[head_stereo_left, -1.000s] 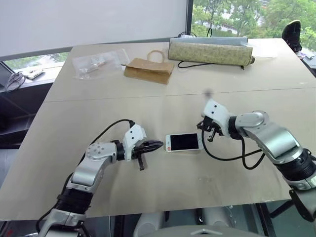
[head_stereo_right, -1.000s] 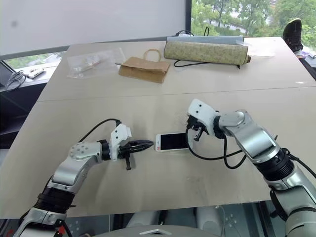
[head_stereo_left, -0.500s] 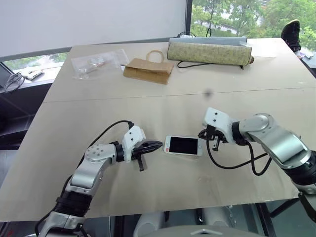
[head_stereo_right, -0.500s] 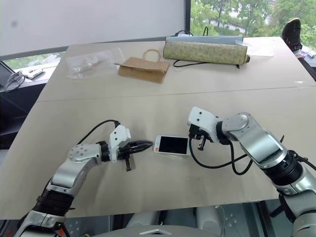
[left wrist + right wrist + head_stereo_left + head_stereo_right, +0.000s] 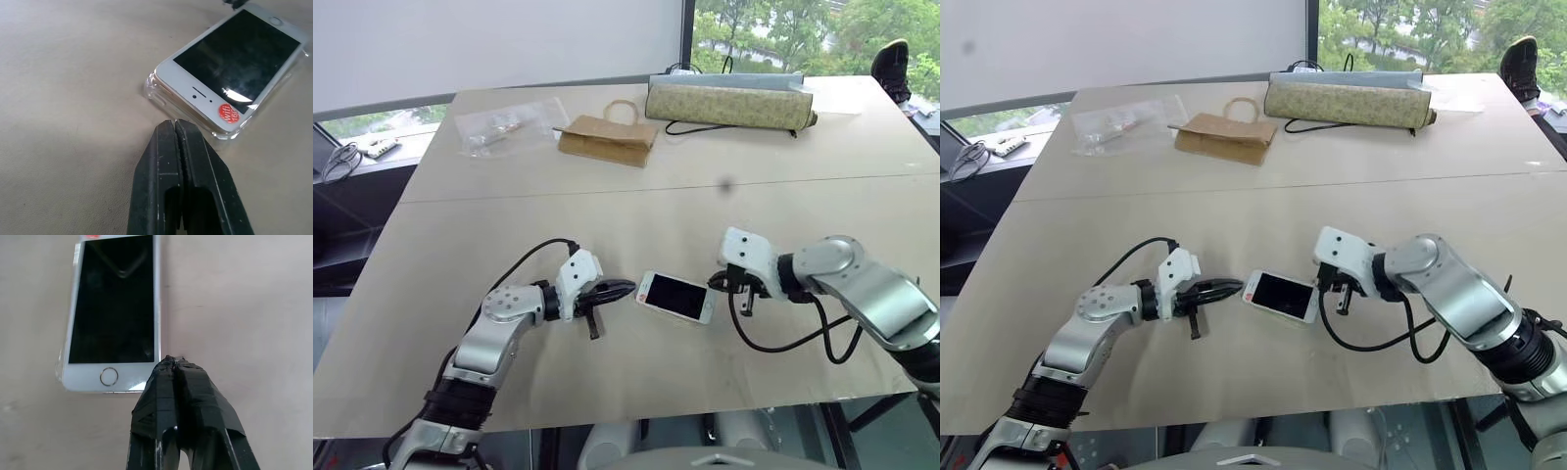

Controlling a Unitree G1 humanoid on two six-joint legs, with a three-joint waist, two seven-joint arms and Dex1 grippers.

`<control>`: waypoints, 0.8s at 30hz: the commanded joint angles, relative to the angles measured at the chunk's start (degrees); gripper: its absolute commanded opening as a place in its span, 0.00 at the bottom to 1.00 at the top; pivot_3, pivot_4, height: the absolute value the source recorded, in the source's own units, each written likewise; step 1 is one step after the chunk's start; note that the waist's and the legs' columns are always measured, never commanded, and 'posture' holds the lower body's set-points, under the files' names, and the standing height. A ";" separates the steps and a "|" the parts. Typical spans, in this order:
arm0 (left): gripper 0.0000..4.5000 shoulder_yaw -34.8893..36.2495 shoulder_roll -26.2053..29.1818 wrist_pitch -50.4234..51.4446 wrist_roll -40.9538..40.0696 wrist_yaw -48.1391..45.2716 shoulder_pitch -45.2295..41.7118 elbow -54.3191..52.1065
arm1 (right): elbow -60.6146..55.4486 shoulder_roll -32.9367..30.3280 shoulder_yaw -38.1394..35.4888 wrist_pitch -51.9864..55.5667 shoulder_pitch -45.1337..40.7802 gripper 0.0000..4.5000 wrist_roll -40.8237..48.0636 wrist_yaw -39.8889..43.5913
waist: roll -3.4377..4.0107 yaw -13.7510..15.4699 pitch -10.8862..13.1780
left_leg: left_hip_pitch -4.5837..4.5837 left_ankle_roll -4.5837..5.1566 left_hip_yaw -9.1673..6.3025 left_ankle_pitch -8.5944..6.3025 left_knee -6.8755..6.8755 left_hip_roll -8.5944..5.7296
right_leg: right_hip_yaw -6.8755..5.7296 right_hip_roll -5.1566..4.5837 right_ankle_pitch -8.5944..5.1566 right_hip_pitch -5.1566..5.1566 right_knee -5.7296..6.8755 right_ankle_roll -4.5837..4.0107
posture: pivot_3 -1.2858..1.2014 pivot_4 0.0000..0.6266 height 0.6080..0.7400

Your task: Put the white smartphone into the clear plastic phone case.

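Observation:
The white smartphone (image 5: 675, 297) lies screen up and slanted on the table, between my two grippers. Under it is the clear plastic phone case (image 5: 152, 91), whose glossy rim shows around the phone's (image 5: 234, 54) speaker end, by a red sticker. I cannot tell whether the phone sits fully inside it. My left gripper (image 5: 628, 288) is shut, tips right at that end, against the case's edge (image 5: 175, 125). My right gripper (image 5: 717, 282) is shut with nothing in it. Its tip (image 5: 173, 360) is at the corner of the phone's (image 5: 115, 308) home-button end.
A brown paper bag (image 5: 607, 139), a crinkly clear bag with small items (image 5: 509, 122) and a long patterned pouch (image 5: 729, 105) with a black cable lie at the far side of the table. A seam (image 5: 607, 191) crosses the tabletop.
The right gripper has drawn back toward the near edge, and the phone's home-button end has swung with it, so the phone now lies slanted. The left gripper has stayed put.

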 commanded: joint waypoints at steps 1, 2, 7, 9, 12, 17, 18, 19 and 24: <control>0.01 -0.17 0.04 -0.16 0.54 -0.38 0.09 0.33 | -2.80 -0.63 -1.11 0.11 0.00 0.00 1.17 0.47 | 0.00 0.00 0.00 | 0.00 0.00 0.00 0.00 0.00 0.00 | 0.00 0.00 0.00 0.00 0.00 0.00 | 0.52 0.24 1.00; 0.01 -0.22 -0.02 -0.16 0.55 -0.37 0.02 0.36 | -2.67 -0.52 -1.01 -0.04 -0.08 0.00 0.99 0.12 | 0.00 0.00 0.00 | 0.00 0.00 0.01 0.00 0.00 0.00 | 0.01 0.00 0.00 0.00 0.00 0.00 | 0.52 0.24 1.00; 0.01 -0.26 -0.15 -0.22 0.48 -0.41 0.04 0.30 | -1.83 0.62 -2.69 -0.93 -0.39 0.00 0.86 -1.68 | 0.00 0.09 0.00 | 0.00 0.00 0.00 0.00 0.00 0.00 | 0.00 0.00 0.00 0.00 0.00 0.00 | 0.52 0.24 1.00; 0.01 -0.26 -0.20 -0.22 0.38 -0.44 0.13 0.20 | -1.77 1.43 -4.84 -1.59 0.06 0.00 1.70 -2.31 | 0.00 0.13 0.00 | 0.00 0.00 0.00 0.00 0.00 0.00 | 0.00 0.00 0.00 0.00 0.00 0.00 | 0.52 0.24 1.00; 0.01 -0.03 -0.35 -0.08 -0.10 -0.53 0.33 -0.03 | -2.62 3.65 -9.61 -1.06 0.72 0.00 4.84 -3.04 | 0.00 0.14 0.00 | 0.00 0.00 0.00 0.00 0.00 0.00 | 0.00 0.00 0.00 0.00 0.00 0.00 | 0.52 0.24 1.00; 0.01 0.38 -0.28 0.58 -1.00 -0.56 1.11 -1.45 | -4.11 8.82 -14.62 1.21 1.49 0.00 11.41 -3.91 | -0.01 0.14 -0.01 | 0.00 0.00 0.00 0.00 0.00 0.00 | 0.01 0.00 0.00 0.01 0.01 0.00 | 0.52 0.24 1.00; 0.01 0.42 -0.26 0.72 -1.19 -0.57 1.28 -1.76 | -4.24 9.45 -13.79 1.26 1.37 0.00 11.34 -4.65 | -0.01 0.13 -0.01 | 0.00 0.00 -0.02 0.00 0.00 0.00 | -0.01 0.00 0.00 0.01 0.00 0.00 | 0.52 0.24 1.00; 0.01 0.50 -0.21 0.90 -1.41 -0.60 1.37 -2.00 | -3.75 10.57 -12.17 0.69 1.10 0.00 10.61 -5.76 | -0.01 0.11 -0.01 | 0.00 0.00 -0.01 0.00 0.00 0.00 | 0.00 -0.01 0.00 0.01 0.00 0.00 | 0.52 0.24 1.00; 0.01 0.49 -0.10 1.50 -1.92 -0.76 1.40 -2.65 | 2.37 14.43 -3.46 -6.46 0.65 0.00 4.93 -7.51 | 0.00 -0.08 -0.02 | 0.02 0.00 -0.01 0.00 -0.01 0.00 | -0.01 0.00 0.00 0.00 0.03 0.00 | 0.52 0.24 1.00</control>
